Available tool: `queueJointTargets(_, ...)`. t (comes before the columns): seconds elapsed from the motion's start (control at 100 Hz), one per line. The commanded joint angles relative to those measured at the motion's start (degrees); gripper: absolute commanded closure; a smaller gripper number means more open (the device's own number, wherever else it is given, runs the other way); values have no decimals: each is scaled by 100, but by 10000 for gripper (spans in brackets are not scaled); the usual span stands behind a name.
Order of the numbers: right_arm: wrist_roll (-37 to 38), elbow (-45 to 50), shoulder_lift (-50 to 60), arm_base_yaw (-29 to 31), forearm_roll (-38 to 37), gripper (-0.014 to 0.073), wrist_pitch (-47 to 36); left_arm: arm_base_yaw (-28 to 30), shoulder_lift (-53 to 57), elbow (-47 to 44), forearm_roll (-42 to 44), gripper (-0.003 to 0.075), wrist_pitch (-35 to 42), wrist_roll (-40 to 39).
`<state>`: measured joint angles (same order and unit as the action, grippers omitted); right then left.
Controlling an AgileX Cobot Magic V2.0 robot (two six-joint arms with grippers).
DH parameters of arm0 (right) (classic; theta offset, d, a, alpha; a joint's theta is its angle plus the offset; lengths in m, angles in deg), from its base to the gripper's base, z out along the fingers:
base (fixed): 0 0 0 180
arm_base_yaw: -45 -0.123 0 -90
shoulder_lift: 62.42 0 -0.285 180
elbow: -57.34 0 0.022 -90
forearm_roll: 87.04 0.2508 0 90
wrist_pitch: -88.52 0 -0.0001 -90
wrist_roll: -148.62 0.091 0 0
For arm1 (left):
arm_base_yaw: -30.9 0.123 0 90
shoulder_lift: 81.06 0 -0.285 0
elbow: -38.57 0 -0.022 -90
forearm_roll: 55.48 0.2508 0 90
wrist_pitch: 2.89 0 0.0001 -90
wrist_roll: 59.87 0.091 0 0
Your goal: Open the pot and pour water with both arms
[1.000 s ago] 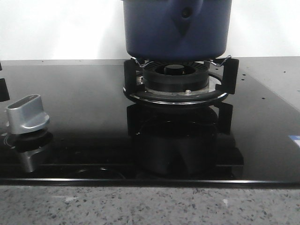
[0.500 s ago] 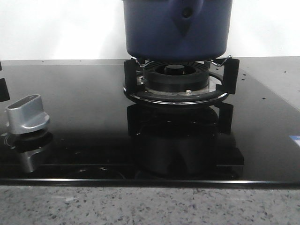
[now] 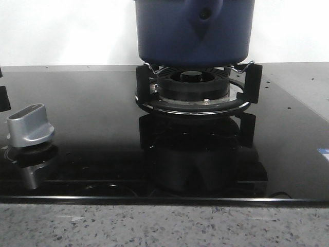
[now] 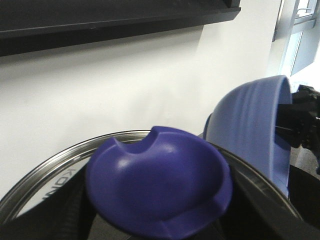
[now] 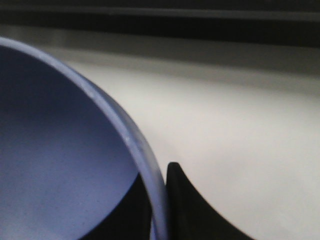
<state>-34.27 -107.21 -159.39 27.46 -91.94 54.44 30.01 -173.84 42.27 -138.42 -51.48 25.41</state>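
The dark blue pot [image 3: 194, 31] stands on the burner at the back centre of the front view; its top is cut off there. No gripper shows in that view. In the left wrist view my left gripper [image 4: 156, 216] is shut on the dark blue lid knob [image 4: 157, 175]. It holds the glass lid with its steel rim [image 4: 60, 160] up in front of the white wall. My right gripper [image 5: 159, 192] is shut on the rim of a lighter blue bowl [image 5: 55, 165]. That bowl [image 4: 250, 130] hangs tilted beside the lid, with the right gripper [image 4: 300, 117] behind it.
A black burner grate [image 3: 193, 95] carries the pot on a glossy black hob [image 3: 92, 128]. A silver control knob [image 3: 30, 126] stands at the front left. A speckled stone counter edge [image 3: 164, 226] runs along the front. A dark shelf [image 4: 115, 20] hangs on the wall above.
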Motion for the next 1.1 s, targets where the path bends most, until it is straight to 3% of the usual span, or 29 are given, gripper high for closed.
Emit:
queueJointTargets(0.0, 10, 106, 301, 22, -4, 641, -1392, 14, 280, 198, -512, 457, -13, -51)
queueJointTargets(0.2, 0, 400, 301, 28, -4, 641, -2388, 14, 280, 198, -512, 457, -13, -51)
queueJointTargets(0.46, 0, 398, 301, 28, 122, 641, -2944, 14, 280, 198, -512, 457, -15, -51)
queueJointTargets(1.09, 0, 386, 301, 28, 314, 641, -3186, 14, 280, 198, -512, 457, -15, -51)
